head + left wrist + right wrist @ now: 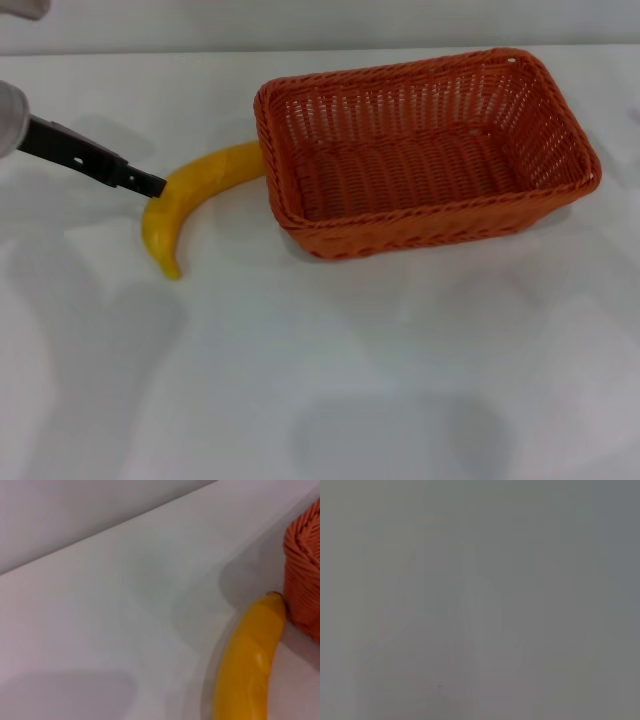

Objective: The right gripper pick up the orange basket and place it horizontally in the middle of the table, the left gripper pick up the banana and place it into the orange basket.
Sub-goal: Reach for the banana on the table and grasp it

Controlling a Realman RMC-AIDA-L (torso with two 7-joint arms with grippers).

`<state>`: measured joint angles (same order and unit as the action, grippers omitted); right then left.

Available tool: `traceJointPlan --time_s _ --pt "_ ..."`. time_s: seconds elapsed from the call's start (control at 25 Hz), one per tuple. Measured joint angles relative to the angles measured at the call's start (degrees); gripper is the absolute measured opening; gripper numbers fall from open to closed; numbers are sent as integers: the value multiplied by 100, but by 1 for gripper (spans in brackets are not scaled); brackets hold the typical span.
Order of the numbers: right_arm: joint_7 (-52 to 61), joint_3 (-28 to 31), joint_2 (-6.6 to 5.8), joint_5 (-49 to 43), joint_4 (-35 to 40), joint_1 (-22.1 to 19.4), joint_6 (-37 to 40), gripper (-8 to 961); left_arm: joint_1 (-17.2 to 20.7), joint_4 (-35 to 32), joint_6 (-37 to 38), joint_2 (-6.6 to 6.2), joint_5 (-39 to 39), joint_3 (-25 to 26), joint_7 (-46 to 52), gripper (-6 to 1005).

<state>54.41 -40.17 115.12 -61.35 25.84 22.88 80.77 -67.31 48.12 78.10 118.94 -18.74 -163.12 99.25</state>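
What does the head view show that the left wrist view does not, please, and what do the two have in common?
Only the head view shows the whole orange basket, upright and empty, the left gripper reaching in to the banana's middle, and the banana's full curve down to its near tip.

Only the left wrist view shows, close up, the banana's far end meeting the basket's wall.

Both show the banana lying on the white table outside the basket, one end against the basket's side. The right gripper appears in neither.
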Motion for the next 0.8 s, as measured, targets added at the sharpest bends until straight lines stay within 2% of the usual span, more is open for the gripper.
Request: traceJointPlan --time_s 0.8 --pt "-1 -62 -16 1 13 1 10 841 207 -801 -704 -14 311 9 -43 850"
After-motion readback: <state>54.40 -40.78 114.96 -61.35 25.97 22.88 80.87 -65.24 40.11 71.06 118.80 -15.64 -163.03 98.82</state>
